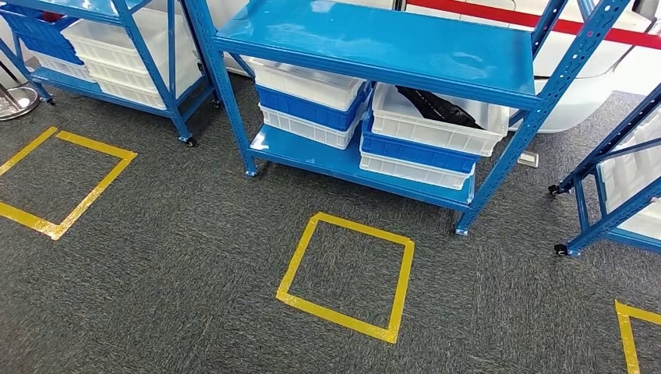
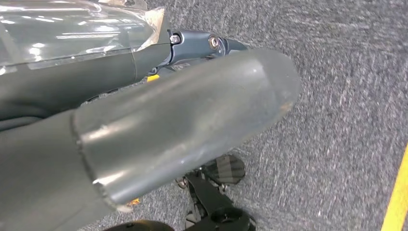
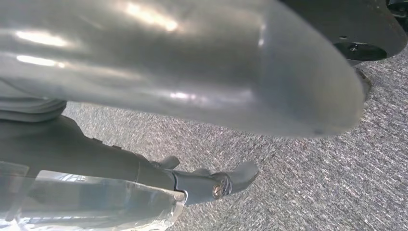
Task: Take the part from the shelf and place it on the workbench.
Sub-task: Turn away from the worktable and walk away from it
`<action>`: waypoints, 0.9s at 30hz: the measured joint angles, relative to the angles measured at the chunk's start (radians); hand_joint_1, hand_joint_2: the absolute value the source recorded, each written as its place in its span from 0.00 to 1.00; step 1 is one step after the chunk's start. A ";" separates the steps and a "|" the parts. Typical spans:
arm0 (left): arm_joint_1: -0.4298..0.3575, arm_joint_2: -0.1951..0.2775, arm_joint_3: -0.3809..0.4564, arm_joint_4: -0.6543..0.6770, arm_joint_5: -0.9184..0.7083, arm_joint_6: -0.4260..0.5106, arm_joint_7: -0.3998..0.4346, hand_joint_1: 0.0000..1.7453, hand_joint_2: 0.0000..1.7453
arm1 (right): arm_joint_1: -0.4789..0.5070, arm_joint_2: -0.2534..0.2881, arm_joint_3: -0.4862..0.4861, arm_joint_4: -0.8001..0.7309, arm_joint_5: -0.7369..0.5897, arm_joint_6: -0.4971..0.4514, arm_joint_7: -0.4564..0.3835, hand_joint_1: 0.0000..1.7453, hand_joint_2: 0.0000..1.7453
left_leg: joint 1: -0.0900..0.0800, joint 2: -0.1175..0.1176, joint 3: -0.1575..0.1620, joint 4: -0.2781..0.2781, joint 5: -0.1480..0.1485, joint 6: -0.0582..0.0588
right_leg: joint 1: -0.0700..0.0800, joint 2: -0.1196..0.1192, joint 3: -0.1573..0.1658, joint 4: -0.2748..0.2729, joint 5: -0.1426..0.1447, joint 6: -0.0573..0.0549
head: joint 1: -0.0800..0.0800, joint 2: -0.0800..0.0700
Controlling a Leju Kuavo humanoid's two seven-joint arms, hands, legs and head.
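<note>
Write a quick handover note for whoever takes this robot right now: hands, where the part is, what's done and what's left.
Left hand: hanging over the carpet, holding nothing, fingers apart.
Right hand: same, hanging over the carpet, holding nothing.
Part: a dark item lies in the top white bin on the lower level of the middle blue shelf, right-hand stack; probably the part.
Done: nothing picked up yet. The robot faces the shelf, with a yellow floor square in between.
Left: reach in, take the part, carry it to the workbench and put it down.
</note>
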 joint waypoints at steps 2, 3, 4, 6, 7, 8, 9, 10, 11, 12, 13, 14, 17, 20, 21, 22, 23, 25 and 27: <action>-0.002 0.000 0.000 0.000 -0.001 0.006 0.005 0.00 0.00 | 0.001 0.000 0.001 0.000 0.004 -0.001 0.002 0.00 0.00 | 0.004 -0.002 0.010 -0.022 0.006 0.014 | 0.004 0.001 -0.003 0.019 0.001 0.007 | 0.001 0.000; -0.003 -0.001 0.000 0.000 -0.001 0.007 0.008 0.00 0.00 | 0.001 -0.001 0.001 0.000 0.004 -0.001 0.002 0.00 0.00 | 0.006 -0.003 0.018 -0.029 0.009 0.019 | 0.004 0.003 -0.013 0.041 -0.013 0.003 | 0.002 0.000; -0.004 -0.001 0.000 0.000 -0.002 0.009 0.009 0.00 0.00 | 0.001 -0.001 0.001 0.000 0.005 -0.001 0.003 0.00 0.00 | 0.009 -0.004 0.023 -0.034 0.012 0.022 | 0.003 0.005 -0.033 0.082 -0.039 -0.007 | 0.004 0.000; -0.004 -0.002 0.000 0.000 -0.002 0.011 0.011 0.00 0.00 | 0.001 -0.002 0.001 0.000 0.005 -0.002 0.003 0.00 0.00 | 0.010 -0.003 0.024 -0.035 0.013 0.022 | 0.000 0.010 -0.096 0.207 -0.096 -0.016 | 0.007 0.000; -0.004 -0.002 0.000 0.000 -0.002 0.011 0.011 0.00 0.00 | 0.002 -0.002 0.001 0.000 0.005 -0.002 0.003 0.00 0.00 | 0.011 -0.003 0.024 -0.035 0.013 0.018 | -0.003 0.010 -0.125 0.258 -0.113 -0.012 | 0.008 0.000; -0.003 -0.002 0.000 0.000 -0.002 0.011 0.012 0.00 0.00 | 0.005 -0.003 0.001 0.000 0.005 -0.003 0.003 0.00 0.00 | 0.013 -0.004 0.026 -0.034 0.011 0.013 | -0.007 0.010 -0.138 0.278 -0.116 -0.004 | 0.008 0.000; -0.002 -0.003 0.000 0.000 -0.002 0.011 0.012 0.00 0.00 | 0.008 -0.004 0.001 0.000 0.005 -0.003 0.003 0.00 0.00 | 0.017 -0.005 0.030 -0.034 0.008 0.006 | -0.013 0.010 -0.133 0.257 -0.100 0.010 | 0.008 0.000; -0.001 -0.004 0.000 0.000 -0.002 0.011 0.012 0.00 0.00 | 0.010 -0.005 0.001 0.000 0.005 -0.004 0.004 0.00 0.00 | 0.022 -0.005 0.036 -0.032 0.004 -0.003 | -0.021 0.009 -0.109 0.198 -0.068 0.029 | 0.008 0.000; 0.000 -0.004 0.000 0.000 -0.002 0.011 0.012 0.00 0.00 | 0.012 -0.004 0.001 0.000 0.006 -0.005 0.004 0.00 0.00 | 0.026 -0.005 0.041 -0.030 -0.002 -0.014 | -0.028 0.008 -0.079 0.129 -0.037 0.049 | 0.010 0.000; 0.000 -0.003 0.000 0.000 -0.002 0.011 0.012 0.00 0.00 | 0.012 -0.003 0.001 0.001 0.006 -0.005 0.004 0.00 0.00 | 0.029 -0.004 0.046 -0.025 -0.009 -0.027 | -0.030 0.006 -0.057 0.068 -0.022 0.057 | 0.013 0.000; -0.001 -0.002 0.000 -0.001 -0.002 0.012 0.012 0.00 0.00 | 0.012 -0.001 0.001 0.002 0.006 -0.006 0.004 0.00 0.00 | 0.029 -0.003 0.049 -0.020 -0.017 -0.038 | -0.030 0.005 -0.041 0.032 -0.014 0.053 | 0.015 0.000; -0.002 -0.001 0.000 -0.001 -0.002 0.012 0.012 0.00 0.00 | 0.011 0.000 0.001 0.002 0.006 -0.007 0.004 0.00 0.00 | 0.028 -0.001 0.050 -0.014 -0.023 -0.047 | -0.029 0.005 -0.037 0.021 -0.020 0.038 | 0.015 0.000; -0.005 -0.003 0.000 -0.001 -0.002 0.012 0.012 0.00 0.00 | 0.012 -0.002 0.001 0.002 0.006 -0.009 0.004 0.00 0.00 | 0.040 -0.005 0.053 0.009 -0.034 -0.065 | -0.022 0.013 -0.027 0.030 -0.032 -0.010 | 0.006 0.000; -0.010 -0.005 0.000 -0.001 -0.002 0.011 0.012 0.00 0.00 | 0.009 -0.003 0.001 0.002 0.007 -0.010 0.004 0.00 0.00 | 0.043 -0.025 -0.031 0.154 -0.065 -0.065 | -0.009 0.020 -0.008 0.031 -0.047 -0.036 | -0.001 0.000; -0.010 -0.006 0.000 -0.001 -0.002 0.011 0.012 0.00 0.00 | 0.008 -0.002 0.001 0.002 0.007 -0.010 0.004 0.00 0.00 | 0.039 -0.029 -0.082 0.224 -0.089 -0.062 | -0.003 0.023 -0.002 0.031 -0.054 -0.044 | -0.002 0.000; -0.008 -0.006 0.000 -0.001 -0.002 0.011 0.012 0.00 0.00 | 0.007 -0.002 0.001 0.002 0.007 -0.010 0.004 0.00 0.00 | 0.033 -0.031 -0.129 0.280 -0.110 -0.058 | 0.003 0.027 0.005 0.031 -0.061 -0.050 | -0.003 0.000; -0.006 -0.006 0.000 -0.001 -0.002 0.011 0.012 0.00 0.00 | 0.007 -0.002 0.001 0.002 0.008 -0.010 0.004 0.00 0.00 | 0.027 -0.033 -0.164 0.309 -0.120 -0.050 | 0.009 0.032 0.015 0.031 -0.069 -0.055 | -0.002 0.000; -0.003 -0.006 0.000 -0.001 -0.001 0.011 0.013 0.00 0.00 | 0.009 -0.002 0.001 0.002 0.008 -0.010 0.005 0.00 0.00 | 0.009 -0.036 -0.184 0.263 -0.084 -0.023 | 0.021 0.039 0.038 0.030 -0.087 -0.060 | -0.002 0.000; -0.001 -0.003 0.000 -0.001 -0.001 0.011 0.013 0.00 0.00 | 0.010 0.002 0.002 0.002 0.008 -0.010 0.006 0.00 0.00 | -0.017 -0.049 -0.161 0.145 0.013 0.017 | 0.028 0.045 0.056 0.028 -0.106 -0.063 | 0.001 0.000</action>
